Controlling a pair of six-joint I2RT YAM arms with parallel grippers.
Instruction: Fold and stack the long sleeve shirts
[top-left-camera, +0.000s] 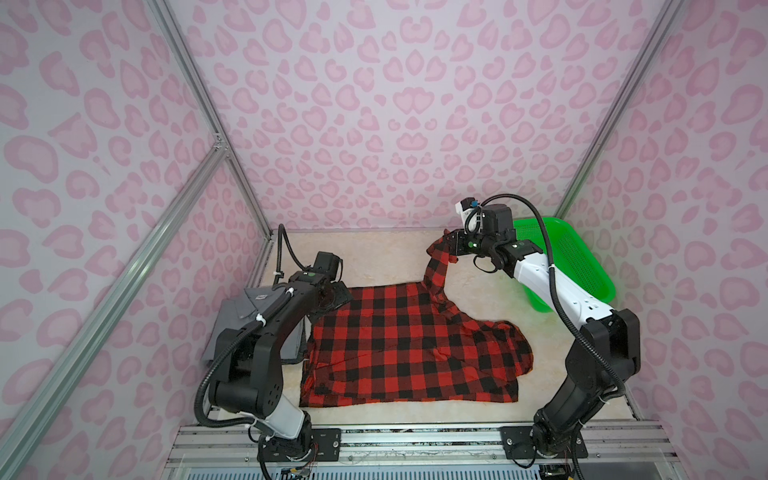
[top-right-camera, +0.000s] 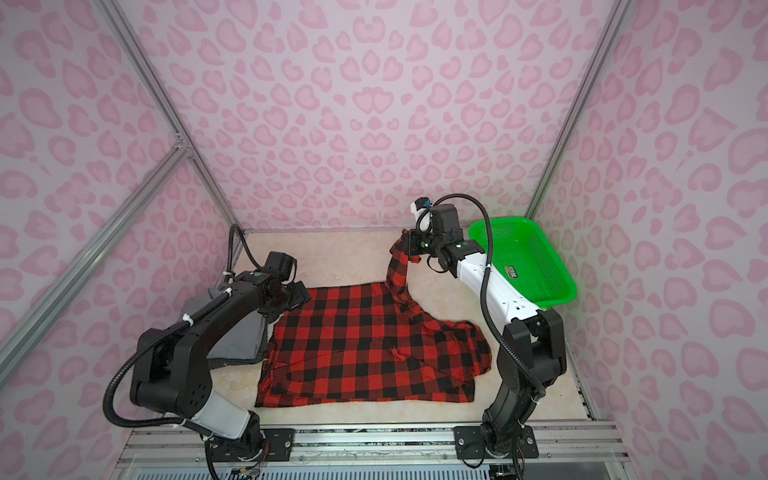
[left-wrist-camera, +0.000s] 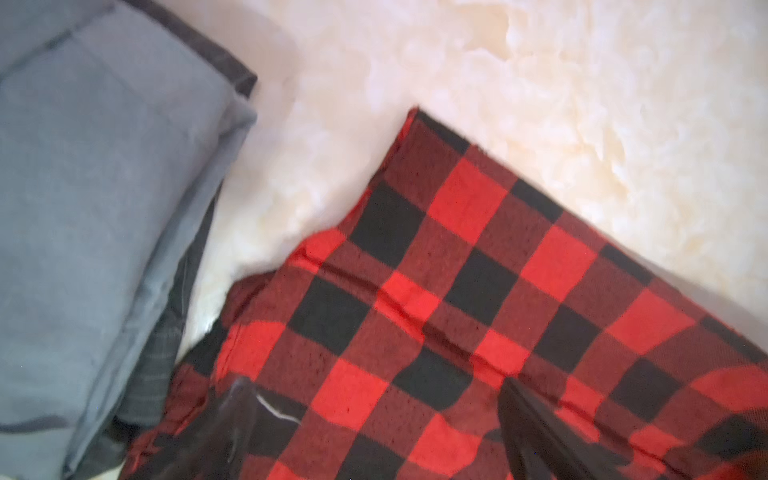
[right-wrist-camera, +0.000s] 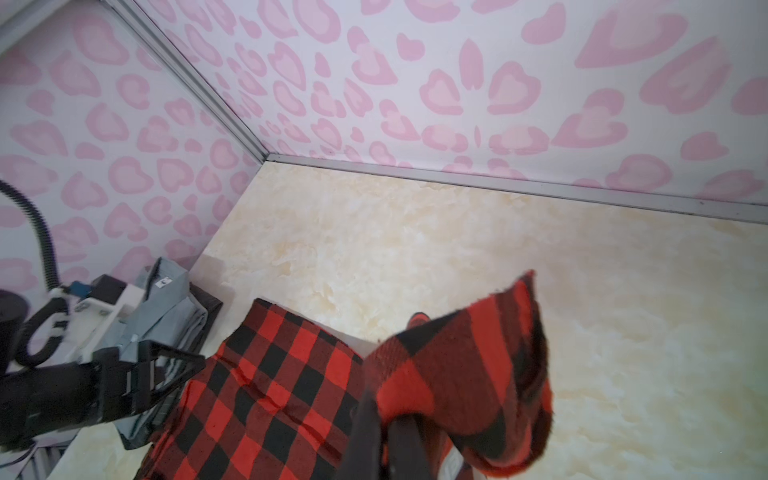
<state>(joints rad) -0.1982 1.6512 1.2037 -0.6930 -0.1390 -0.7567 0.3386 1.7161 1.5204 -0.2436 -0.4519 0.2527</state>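
The red-and-black checked shirt (top-left-camera: 407, 345) (top-right-camera: 365, 349) lies spread on the table in both top views. One sleeve (top-left-camera: 436, 270) rises from it toward the back. My right gripper (top-left-camera: 451, 249) (top-right-camera: 409, 249) is shut on that sleeve's end, held above the table; in the right wrist view the gripper (right-wrist-camera: 384, 419) pinches the checked cloth (right-wrist-camera: 469, 365). The grey shirt (top-left-camera: 230, 320) (top-right-camera: 245, 336) (left-wrist-camera: 104, 208) (right-wrist-camera: 166, 307) lies folded at the left, partly under my left arm. My left gripper (top-left-camera: 332, 297) (top-right-camera: 291, 297) (left-wrist-camera: 374, 395) hovers open over the checked shirt's far left corner, holding nothing.
A green perforated basket (top-left-camera: 573, 257) (top-right-camera: 536, 257) stands at the back right, behind my right arm. Pink patterned walls close in the table on three sides. Bare marbled tabletop (right-wrist-camera: 415, 241) shows behind the checked shirt.
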